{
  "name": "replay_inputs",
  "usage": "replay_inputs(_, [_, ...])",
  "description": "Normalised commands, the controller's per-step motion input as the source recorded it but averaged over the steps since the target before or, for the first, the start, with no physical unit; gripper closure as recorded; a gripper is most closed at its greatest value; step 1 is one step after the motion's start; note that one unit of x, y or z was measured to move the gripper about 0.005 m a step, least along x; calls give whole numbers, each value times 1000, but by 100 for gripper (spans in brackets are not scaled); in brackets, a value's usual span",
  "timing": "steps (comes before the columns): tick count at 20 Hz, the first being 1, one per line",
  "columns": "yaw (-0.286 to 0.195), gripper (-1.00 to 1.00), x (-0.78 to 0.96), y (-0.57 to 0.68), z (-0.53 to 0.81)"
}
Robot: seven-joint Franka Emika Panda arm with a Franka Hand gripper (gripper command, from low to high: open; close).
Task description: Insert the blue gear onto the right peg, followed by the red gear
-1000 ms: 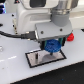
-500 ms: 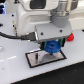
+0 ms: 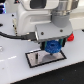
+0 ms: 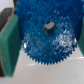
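From the exterior view, the pincer (image 3: 51,46) holds the blue gear (image 3: 51,48) just above the grey plate (image 3: 35,58) on the white desk (image 3: 15,72); a small red thing (image 3: 73,36) shows at that view's right edge. The wrist view shows the grip more closely: green pads (image 4: 9,46) press the blue gear's (image 4: 47,37) rim from both sides, and a dark stub (image 4: 48,26) sits at its centre hole.

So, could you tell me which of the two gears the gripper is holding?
The blue gear: it is clamped between the gripper's green fingers over the grey plate, while the smaller red gear sits apart at the exterior view's right.
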Motion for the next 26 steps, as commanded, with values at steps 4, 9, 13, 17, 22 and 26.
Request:
replay_inputs(4, [0, 100, 212, 0, 286])
replay_inputs(9, [0, 100, 273, 8, 146])
replay_inputs(13, [0, 100, 239, -8, 8])
replay_inputs(17, [0, 100, 278, -9, -93])
replay_inputs(22, [0, 100, 194, 4, -133])
replay_inputs(26, [0, 100, 143, 4, -192])
